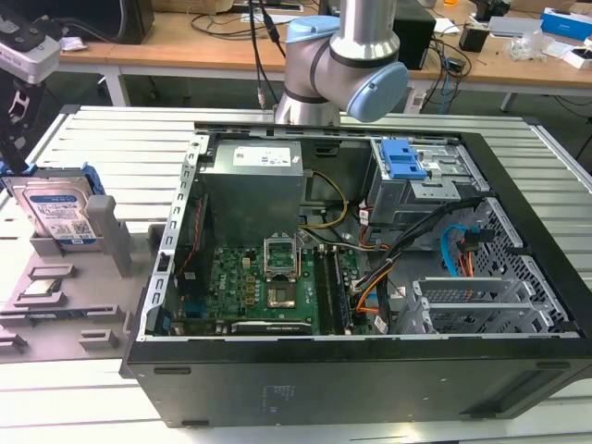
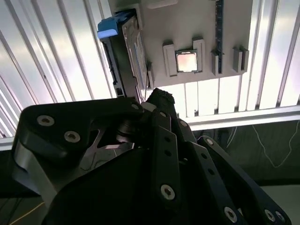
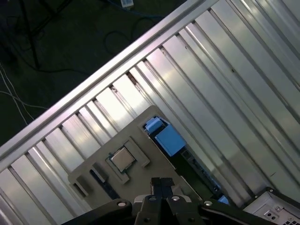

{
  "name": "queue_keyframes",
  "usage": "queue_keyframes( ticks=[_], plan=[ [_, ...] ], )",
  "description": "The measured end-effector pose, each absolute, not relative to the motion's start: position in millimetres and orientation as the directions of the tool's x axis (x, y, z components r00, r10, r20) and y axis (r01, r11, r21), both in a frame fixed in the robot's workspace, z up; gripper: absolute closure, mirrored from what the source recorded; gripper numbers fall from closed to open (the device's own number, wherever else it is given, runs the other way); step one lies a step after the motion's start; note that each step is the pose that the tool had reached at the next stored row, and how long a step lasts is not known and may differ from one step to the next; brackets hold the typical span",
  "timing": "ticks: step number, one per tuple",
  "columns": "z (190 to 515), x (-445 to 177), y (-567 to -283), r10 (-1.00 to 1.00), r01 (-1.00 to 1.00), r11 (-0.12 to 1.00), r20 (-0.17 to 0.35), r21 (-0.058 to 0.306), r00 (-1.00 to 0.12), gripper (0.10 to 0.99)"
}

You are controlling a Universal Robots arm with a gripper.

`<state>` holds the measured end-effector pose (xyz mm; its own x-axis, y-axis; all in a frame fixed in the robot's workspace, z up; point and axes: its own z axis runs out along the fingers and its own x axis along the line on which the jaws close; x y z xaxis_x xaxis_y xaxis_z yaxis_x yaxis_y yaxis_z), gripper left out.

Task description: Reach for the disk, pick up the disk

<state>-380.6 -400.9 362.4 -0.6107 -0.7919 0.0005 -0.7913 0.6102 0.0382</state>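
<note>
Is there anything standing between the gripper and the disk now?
Nothing visible does. The gripper sits close above the disk, which stands on edge in a grey holder; its upper edge is uncovered.

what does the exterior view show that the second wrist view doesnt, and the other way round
Exterior view adds: the open computer case with its motherboard, power supply and drive cage with a blue latch, plus the arm's lower joints.
Second wrist view adds: the gripper close up, with the disk just beyond its tip, and dark floor with cables past the table edge.
Both: the disk standing on edge in the grey fixture, the square chip beside it, and the slatted table.
</note>
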Motion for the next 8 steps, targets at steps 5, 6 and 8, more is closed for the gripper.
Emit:
queue_keyframes(
  ticks=[5, 6, 8],
  plan=[
    [362.4, -380.6, -400.9, -0.823, -0.823, 0.567, 0.000, 0.038, -0.567, 0.980],
    [362.4, -380.6, -400.9, -0.831, -0.830, 0.556, 0.001, 0.038, -0.556, 0.980],
    [362.4, -380.6, -400.9, -0.842, -0.842, 0.539, 0.000, 0.038, -0.539, 0.980]
  ],
)
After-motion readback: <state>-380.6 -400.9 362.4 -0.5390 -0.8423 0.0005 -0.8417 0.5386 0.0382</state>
